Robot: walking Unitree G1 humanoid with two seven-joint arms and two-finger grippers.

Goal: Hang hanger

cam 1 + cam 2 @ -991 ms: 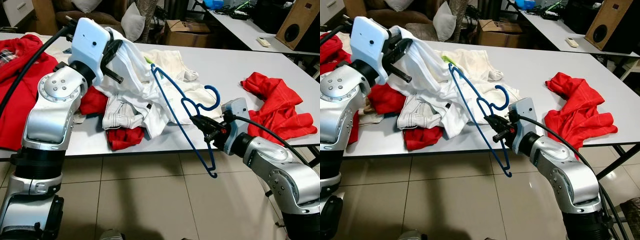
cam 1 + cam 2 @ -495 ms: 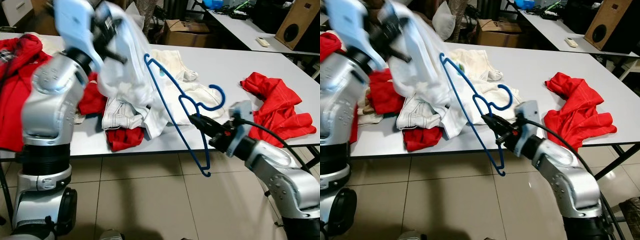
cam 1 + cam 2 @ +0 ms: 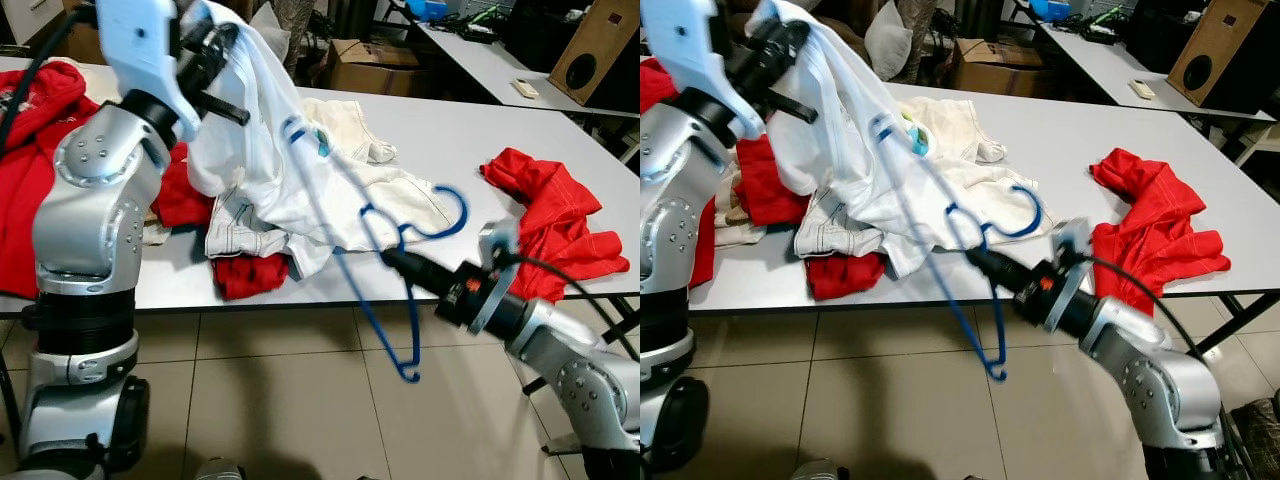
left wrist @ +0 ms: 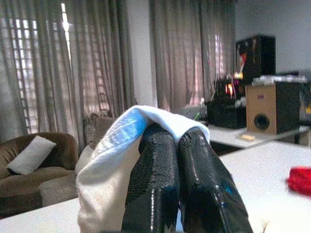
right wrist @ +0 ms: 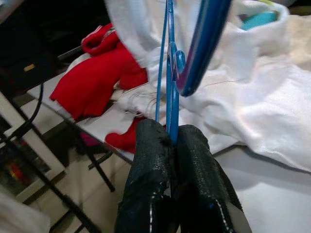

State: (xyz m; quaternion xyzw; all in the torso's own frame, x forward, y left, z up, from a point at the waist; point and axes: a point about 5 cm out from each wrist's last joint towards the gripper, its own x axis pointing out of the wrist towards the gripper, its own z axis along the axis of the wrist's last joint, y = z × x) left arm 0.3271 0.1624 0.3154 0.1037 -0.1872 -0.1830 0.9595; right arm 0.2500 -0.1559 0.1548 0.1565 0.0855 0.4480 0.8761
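The left end effector, upper left, is clamped on a lifted white garment. The right end effector, lower right, pinches the blue hanger, its tip still in front of the cloth above the counter. Threading has not begun; hanging remains.

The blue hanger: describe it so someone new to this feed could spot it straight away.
Start at the long white table and go to its near edge, beside the heap of white clothes. There the right claw is shut on the blue hanger, which tilts over the floor. It is the one thin blue wire shape among soft red and white garments.
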